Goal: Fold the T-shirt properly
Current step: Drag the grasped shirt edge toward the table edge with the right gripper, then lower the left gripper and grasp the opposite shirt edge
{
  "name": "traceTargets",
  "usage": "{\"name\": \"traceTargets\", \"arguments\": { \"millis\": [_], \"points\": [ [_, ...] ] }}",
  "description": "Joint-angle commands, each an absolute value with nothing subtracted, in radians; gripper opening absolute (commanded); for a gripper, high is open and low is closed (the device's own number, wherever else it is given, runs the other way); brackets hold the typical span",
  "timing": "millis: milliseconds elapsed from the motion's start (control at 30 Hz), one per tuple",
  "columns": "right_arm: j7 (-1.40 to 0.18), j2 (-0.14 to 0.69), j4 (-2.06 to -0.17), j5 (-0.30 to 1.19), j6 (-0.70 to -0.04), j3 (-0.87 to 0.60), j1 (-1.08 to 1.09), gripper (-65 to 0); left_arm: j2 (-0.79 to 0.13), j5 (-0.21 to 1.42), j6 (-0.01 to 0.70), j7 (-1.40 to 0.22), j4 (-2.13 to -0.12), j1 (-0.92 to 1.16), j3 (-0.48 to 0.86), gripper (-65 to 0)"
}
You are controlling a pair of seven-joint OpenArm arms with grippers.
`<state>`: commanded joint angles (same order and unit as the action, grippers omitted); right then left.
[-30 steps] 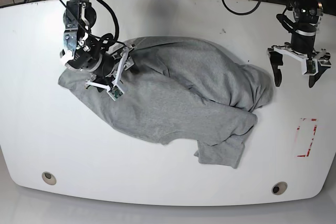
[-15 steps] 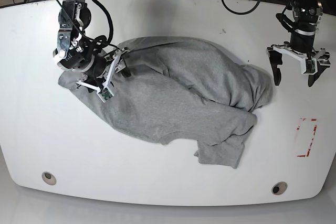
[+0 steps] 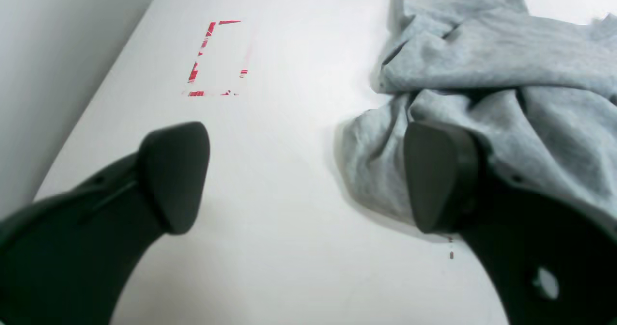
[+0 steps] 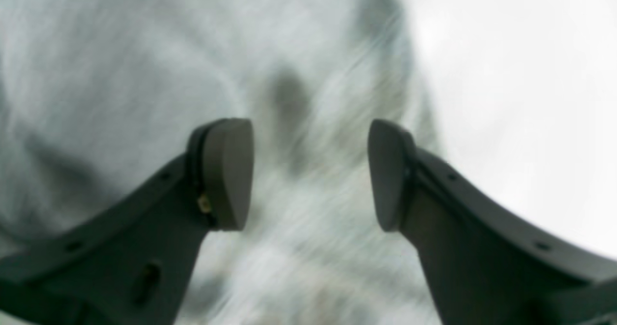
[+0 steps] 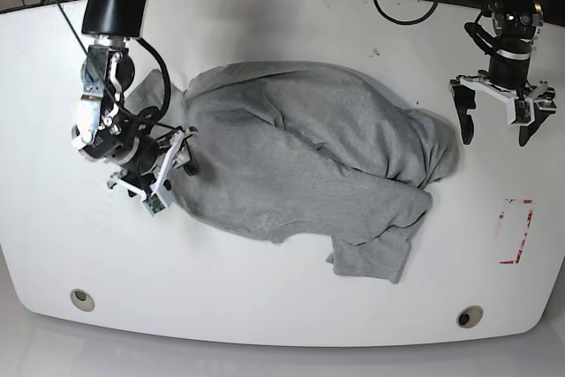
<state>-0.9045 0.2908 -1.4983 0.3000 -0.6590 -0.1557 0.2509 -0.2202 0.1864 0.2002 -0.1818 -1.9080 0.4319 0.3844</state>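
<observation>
Table [image 5: 282, 306]: white, rounded top; it carries everything I report below.
T-shirt [image 5: 300, 165]: light heather-grey, lying crumpled and unfolded across the middle of the table, bunched in overlapping folds. One flap hangs toward the near edge in the base view. No lettering shows on the upper side. In my left wrist view its rumpled edge [image 3: 482, 74] shows partly between my fingers and runs behind the right one.
My right arm: on the left of the base view, reaching down to the shirt's left margin.
My left arm: on the right of the base view, standing over bare table, apart from the shirt's right edge.
My right gripper [image 5: 154, 178]: jaws spread, fingers over the shirt's edge. In the right wrist view [image 4: 308, 175] blurred grey cloth fills the gap between the fingers; I cannot tell whether the pads touch it. Nothing is pinched.
My left gripper [image 5: 493, 125]: jaws spread wide, holding nothing; in the left wrist view [image 3: 303, 175] white table shows between the fingertips.
Red tape mark [image 5: 515, 231]: a broken rectangle outline on the table, well apart from the shirt, near my left gripper [image 3: 217, 57].
</observation>
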Motion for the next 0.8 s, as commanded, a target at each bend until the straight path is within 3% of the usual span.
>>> {"name": "traceTargets", "arguments": {
  "millis": [67, 333, 800],
  "points": [
    [-0.877, 0.298, -1.432, 0.300, -0.659, -0.156, 0.288, -28.4, -0.220, 0.186, 0.200, -0.182, -1.908, 0.432, 0.384, -5.1],
    [-0.763, 0.305, -1.211, 0.300, -0.661, -0.151, 0.401, -17.3, -0.222, 0.186, 0.200, -0.182, -1.908, 0.432, 0.384, -5.1],
    [-0.558, 0.275, -0.857, 0.120, -0.685, -0.150, 0.561, -16.3, -0.222, 0.186, 0.200, -0.182, -1.908, 0.430, 0.384, -5.1]
  ]
}}
